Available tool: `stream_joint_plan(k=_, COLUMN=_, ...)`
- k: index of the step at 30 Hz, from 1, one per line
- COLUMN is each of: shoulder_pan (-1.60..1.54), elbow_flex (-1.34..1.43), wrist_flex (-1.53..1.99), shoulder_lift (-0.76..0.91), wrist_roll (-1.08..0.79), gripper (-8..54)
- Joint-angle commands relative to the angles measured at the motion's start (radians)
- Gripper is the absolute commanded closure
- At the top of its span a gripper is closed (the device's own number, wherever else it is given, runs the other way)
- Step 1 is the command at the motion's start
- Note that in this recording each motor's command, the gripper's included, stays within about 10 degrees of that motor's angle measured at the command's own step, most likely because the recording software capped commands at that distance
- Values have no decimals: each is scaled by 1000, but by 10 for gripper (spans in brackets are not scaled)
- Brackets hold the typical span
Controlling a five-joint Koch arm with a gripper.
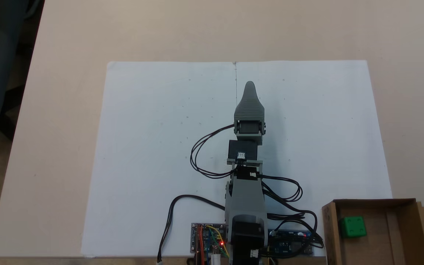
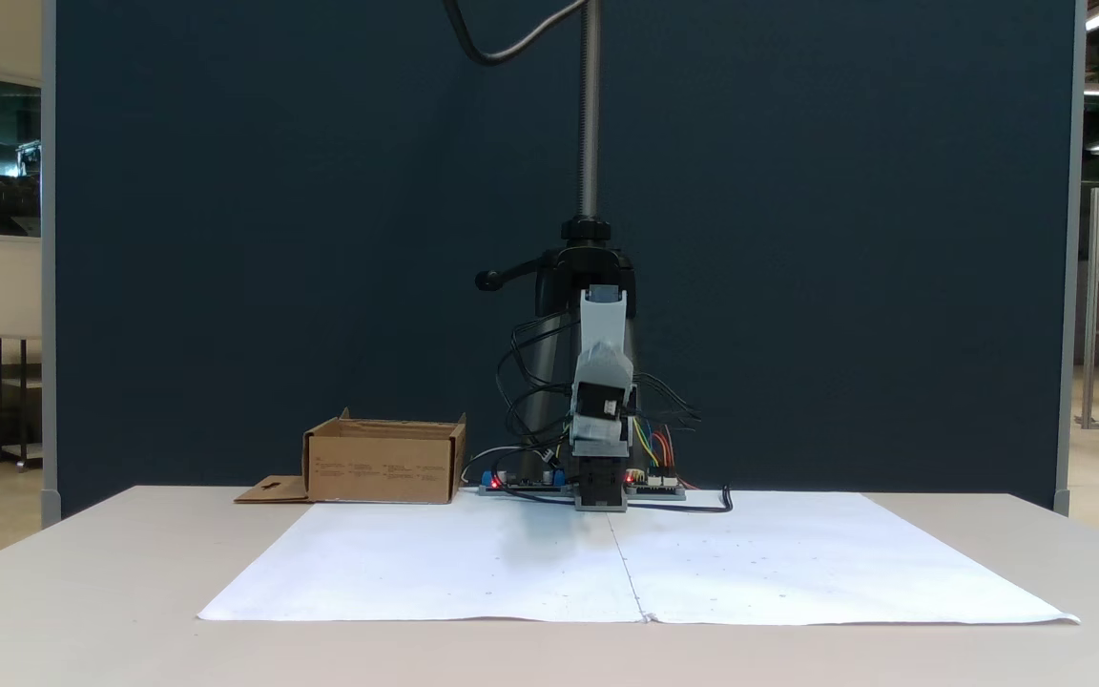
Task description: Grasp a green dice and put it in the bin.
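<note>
In a fixed view from above, the white paper covers part of the bench. The grey pincer points up the middle; I cannot tell if it is apart or together. At the right, the green dice sits inside the bin.

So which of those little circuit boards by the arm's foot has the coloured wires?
The one on the left in the top-down view, with orange, yellow and green wires; the blue board beside it has black cables.
</note>
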Motion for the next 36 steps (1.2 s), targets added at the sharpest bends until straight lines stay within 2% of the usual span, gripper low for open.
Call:
stream_joint_plan(k=1, shoulder_pan=9, elbow_flex=66, wrist_flex=-165, shoulder_lift=117, wrist_roll=32, gripper=3)
stream_joint_plan(k=6, shoulder_pan=11, elbow_flex=66, wrist_flex=-284, shoulder_lift=117, wrist_roll=29, gripper=2)
stream_joint_plan(k=26, shoulder_pan=18, elbow_flex=66, wrist_flex=-242, shoulder_lift=114, wrist_roll=34, gripper=5)
stream_joint_plan(k=36, shoulder_pan=-48, elbow_flex=66, wrist_flex=-239, shoulder_lift=110, wrist_roll=109, gripper=5)
